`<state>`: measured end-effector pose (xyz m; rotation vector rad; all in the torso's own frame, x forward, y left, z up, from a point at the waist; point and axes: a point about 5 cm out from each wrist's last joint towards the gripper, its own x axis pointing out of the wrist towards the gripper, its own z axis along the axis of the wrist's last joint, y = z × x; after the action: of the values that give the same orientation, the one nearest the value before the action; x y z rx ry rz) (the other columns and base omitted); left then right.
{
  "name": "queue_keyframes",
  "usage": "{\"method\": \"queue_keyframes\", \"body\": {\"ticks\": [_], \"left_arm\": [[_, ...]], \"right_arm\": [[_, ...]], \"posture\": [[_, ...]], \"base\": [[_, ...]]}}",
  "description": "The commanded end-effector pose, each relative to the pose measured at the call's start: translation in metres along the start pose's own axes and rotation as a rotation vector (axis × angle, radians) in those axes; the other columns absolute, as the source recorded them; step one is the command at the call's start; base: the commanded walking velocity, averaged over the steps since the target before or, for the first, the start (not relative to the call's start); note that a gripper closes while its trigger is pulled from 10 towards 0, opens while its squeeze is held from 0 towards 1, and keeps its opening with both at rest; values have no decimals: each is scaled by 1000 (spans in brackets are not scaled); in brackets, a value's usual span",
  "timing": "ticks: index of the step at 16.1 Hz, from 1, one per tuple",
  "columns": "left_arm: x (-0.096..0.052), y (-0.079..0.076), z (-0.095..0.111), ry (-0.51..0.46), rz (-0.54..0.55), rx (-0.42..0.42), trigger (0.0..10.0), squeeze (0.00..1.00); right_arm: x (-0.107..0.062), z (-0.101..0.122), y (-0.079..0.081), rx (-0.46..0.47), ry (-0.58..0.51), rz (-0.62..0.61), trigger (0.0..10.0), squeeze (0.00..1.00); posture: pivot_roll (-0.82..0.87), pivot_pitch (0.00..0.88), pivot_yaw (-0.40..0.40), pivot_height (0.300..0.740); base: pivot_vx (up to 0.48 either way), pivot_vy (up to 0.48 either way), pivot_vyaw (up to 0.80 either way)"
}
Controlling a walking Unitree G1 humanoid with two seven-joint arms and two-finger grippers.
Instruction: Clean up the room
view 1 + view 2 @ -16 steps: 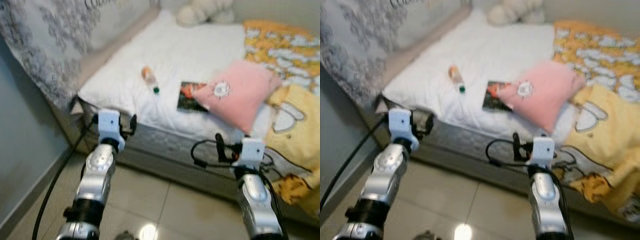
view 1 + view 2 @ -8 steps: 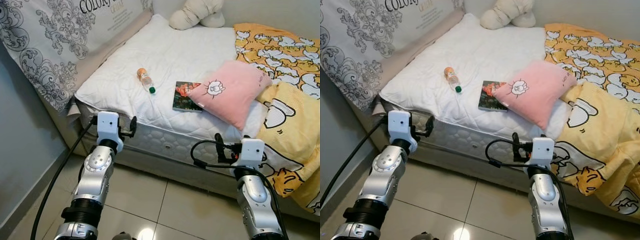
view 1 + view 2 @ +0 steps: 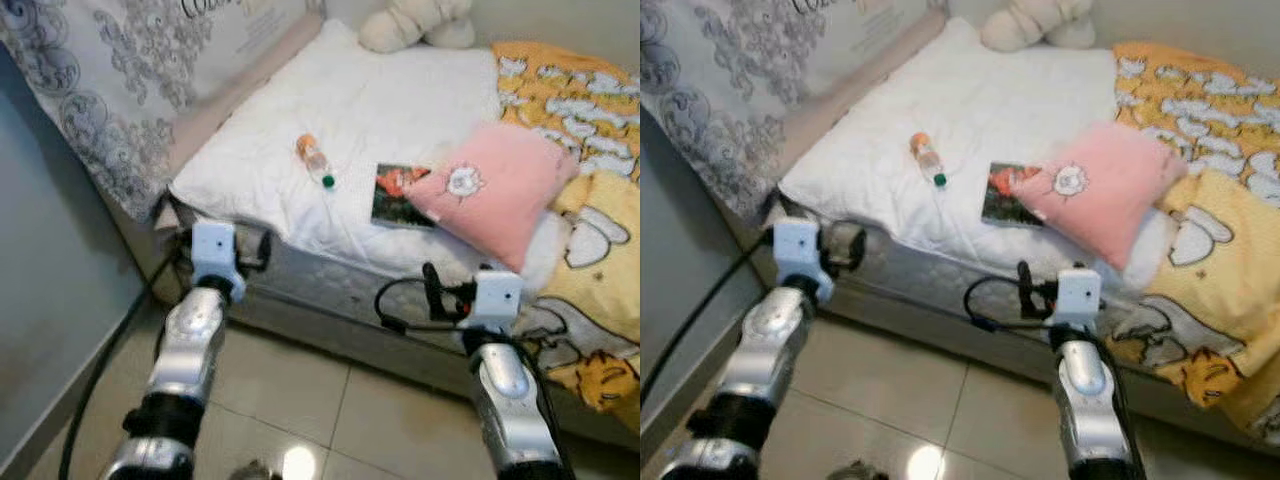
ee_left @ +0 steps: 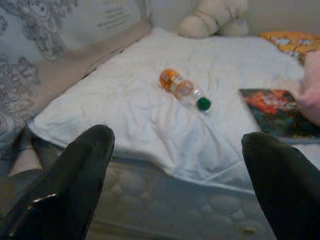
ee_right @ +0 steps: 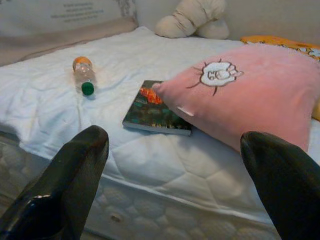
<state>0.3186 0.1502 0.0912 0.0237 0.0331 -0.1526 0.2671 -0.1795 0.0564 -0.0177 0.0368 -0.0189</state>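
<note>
You had nothing tidied yet: bottle (image 3: 315, 161) lay on the bed (image 3: 420, 85), well short of the book (image 3: 400, 196), whose far edge sat under the pink pillow (image 3: 495, 190). Left pincer (image 4: 175, 200) and right pincer (image 5: 175, 195) hung spread wide, empty, before the bed edge. Versus half a second ago, view shifted and blurred; items unmoved.
</note>
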Motion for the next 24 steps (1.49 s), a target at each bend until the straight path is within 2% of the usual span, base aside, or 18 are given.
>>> {"method": "queue_keyframes", "body": {"ticks": [1, 11, 17, 24], "left_arm": [[3, -8, 2, -7, -26, -7, 10000, 0], [6, -3, 5, -24, 24, -29, 10000, 0], [11, 2, 12, -47, 72, -66, 10000, 0], [22, 6, 22, -67, 65, -36, 10000, 0]], "right_arm": [[-3, -3, -7, -9, 11, -25, 10000, 0], [-2, -4, -6, -5, 17, -30, 10000, 0], [-1, 2, 0, -21, -11, 15, 10000, 0], [-4, 4, 3, -29, -25, 30, 10000, 0]], "posture": [[43, 0, -21, 740], [42, 0, -18, 740], [39, 0, -23, 740], [23, 0, -15, 740]], "base": [[480, 0, 0], [480, 0, 0], [480, 0, 0], [480, 0, 0]]}}
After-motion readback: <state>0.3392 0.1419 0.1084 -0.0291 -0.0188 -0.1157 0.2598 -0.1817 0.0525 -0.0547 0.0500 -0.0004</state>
